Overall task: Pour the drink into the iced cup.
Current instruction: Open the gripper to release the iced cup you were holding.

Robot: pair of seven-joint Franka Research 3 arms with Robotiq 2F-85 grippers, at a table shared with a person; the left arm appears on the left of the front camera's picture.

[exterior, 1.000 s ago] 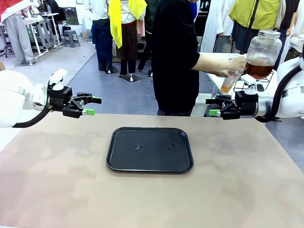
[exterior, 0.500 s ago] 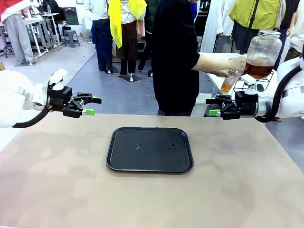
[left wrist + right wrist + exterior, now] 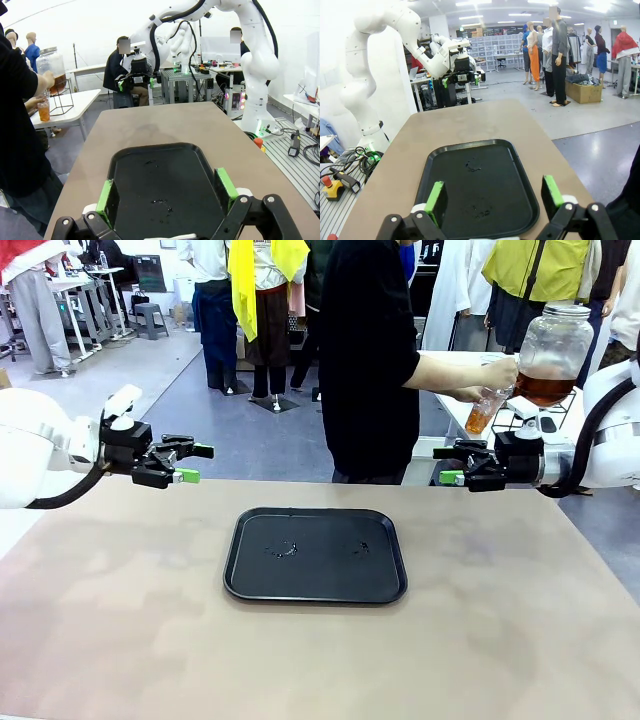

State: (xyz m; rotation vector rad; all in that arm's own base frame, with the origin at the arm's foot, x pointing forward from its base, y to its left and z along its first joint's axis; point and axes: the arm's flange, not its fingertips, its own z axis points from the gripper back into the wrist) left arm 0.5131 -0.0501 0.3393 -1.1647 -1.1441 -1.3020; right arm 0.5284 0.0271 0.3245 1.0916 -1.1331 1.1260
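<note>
Both my pincers are just parked right now. Left gripper [image 3: 193, 463] sits jaws apart over the left far corner of the table [image 3: 120, 620], right gripper [image 3: 450, 466] same deal on the other side, nothing in either one. Between them there's a black tray [image 3: 315, 555] with a few wet drops on it.

The action is off my table. The person's hand [image 3: 497, 373] holds a clear cup [image 3: 485, 407] tilted under the spigot of the jar [image 3: 553, 352] on the side table, and the drink [image 3: 545, 389] fills the bottom part of that jar. Some amber is already in the cup bottom. Can't tell from here how much ice is in there.

So my guess is the filling step is theirs, and doing my bit well means not crowding it. I'd keep both arms put and the jaws wide, with the tray area free, so the cup can come down there or get handed to me without a bump.
</note>
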